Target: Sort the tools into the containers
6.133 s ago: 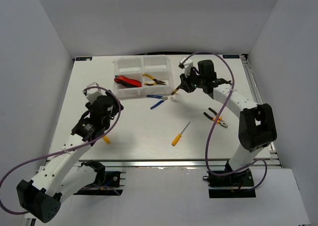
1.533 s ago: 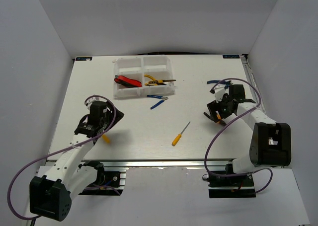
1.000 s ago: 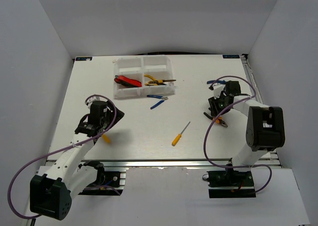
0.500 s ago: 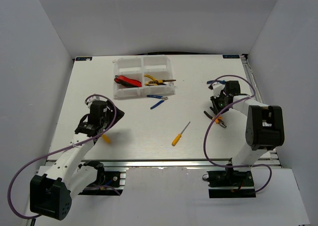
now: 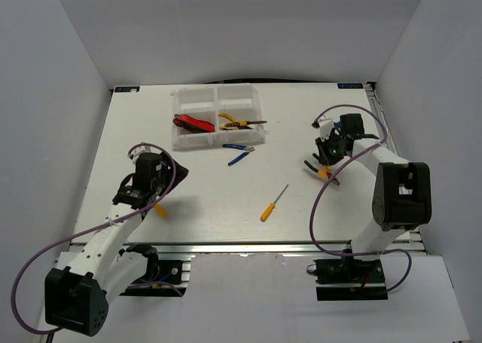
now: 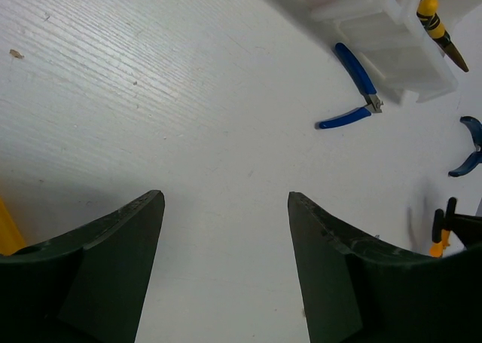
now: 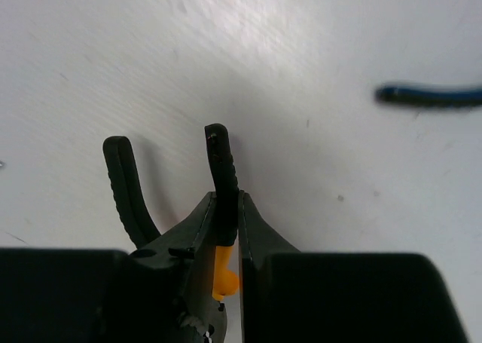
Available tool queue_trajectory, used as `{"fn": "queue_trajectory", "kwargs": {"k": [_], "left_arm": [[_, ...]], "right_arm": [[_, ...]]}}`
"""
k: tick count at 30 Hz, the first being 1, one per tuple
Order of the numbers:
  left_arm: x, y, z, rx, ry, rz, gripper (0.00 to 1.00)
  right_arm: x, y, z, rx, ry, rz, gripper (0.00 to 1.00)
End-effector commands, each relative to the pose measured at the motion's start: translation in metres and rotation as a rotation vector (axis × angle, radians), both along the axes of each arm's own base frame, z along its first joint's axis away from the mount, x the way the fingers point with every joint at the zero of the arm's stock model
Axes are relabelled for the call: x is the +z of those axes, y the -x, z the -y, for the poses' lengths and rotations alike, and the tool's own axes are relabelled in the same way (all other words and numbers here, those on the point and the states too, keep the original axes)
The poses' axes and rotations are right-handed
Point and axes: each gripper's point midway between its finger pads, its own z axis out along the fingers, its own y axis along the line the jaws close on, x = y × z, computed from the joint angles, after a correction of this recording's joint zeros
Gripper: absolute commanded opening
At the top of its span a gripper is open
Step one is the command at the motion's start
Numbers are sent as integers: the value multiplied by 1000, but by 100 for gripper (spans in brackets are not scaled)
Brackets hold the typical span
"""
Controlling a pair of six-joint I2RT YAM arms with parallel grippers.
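The white organiser tray (image 5: 197, 98) stands at the back and holds red-and-black cutters (image 5: 192, 123) and yellow-handled pliers (image 5: 236, 121). Blue-handled pliers (image 5: 239, 153) lie just in front of it and also show in the left wrist view (image 6: 354, 87). A yellow-handled screwdriver (image 5: 274, 203) lies mid-table. My right gripper (image 7: 227, 207) is shut on one black handle of the orange-and-black pliers (image 7: 220, 162), held at the right (image 5: 319, 169). My left gripper (image 6: 226, 207) is open and empty over bare table, with a yellow handle (image 5: 160, 210) beside it.
A dark blue curved item (image 6: 467, 154) lies on the table near the right arm and also shows in the right wrist view (image 7: 429, 94). Purple cables loop around both arms. The white enclosure walls stand on three sides.
My right arm left the tray, came down on the orange-and-black pliers, shut on them and has shifted them slightly up and left. The left arm has come down.
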Motion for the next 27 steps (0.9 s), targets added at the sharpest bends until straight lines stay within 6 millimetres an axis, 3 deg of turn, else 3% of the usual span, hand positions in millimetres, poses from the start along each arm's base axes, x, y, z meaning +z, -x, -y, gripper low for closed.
{"fn": "queue_trajectory", "kwargs": {"k": [1, 6, 9, 10, 13, 16, 17, 18, 19, 20, 21, 27], "left_arm": [[12, -6, -1, 8, 11, 55, 78], [19, -8, 1, -1, 20, 79, 78], [24, -8, 3, -10, 30, 96, 78], [24, -8, 4, -13, 32, 98, 78], [30, -7, 3, -14, 34, 109, 78], [35, -5, 1, -5, 29, 118, 78], [36, -4, -1, 1, 27, 120, 78], [39, -3, -2, 6, 29, 129, 78], [39, -1, -2, 8, 31, 125, 78], [40, 0, -3, 13, 34, 129, 78], [41, 1, -4, 19, 35, 135, 78], [42, 7, -7, 53, 54, 133, 78]], "right_arm": [[83, -34, -42, 114, -107, 205, 0], [149, -59, -112, 268, -202, 358, 0], [172, -71, -159, 356, -259, 421, 0], [197, -78, -182, 391, -290, 474, 0], [234, -101, -226, 448, -364, 576, 0], [248, -123, -258, 478, -417, 652, 0], [265, -128, -270, 490, -439, 698, 0], [255, -138, -279, 496, -447, 703, 0], [271, -142, -291, 519, -473, 762, 0], [272, -145, -298, 529, -482, 780, 0], [257, -153, -305, 535, -477, 778, 0], [233, -189, -332, 540, -466, 844, 0]]}}
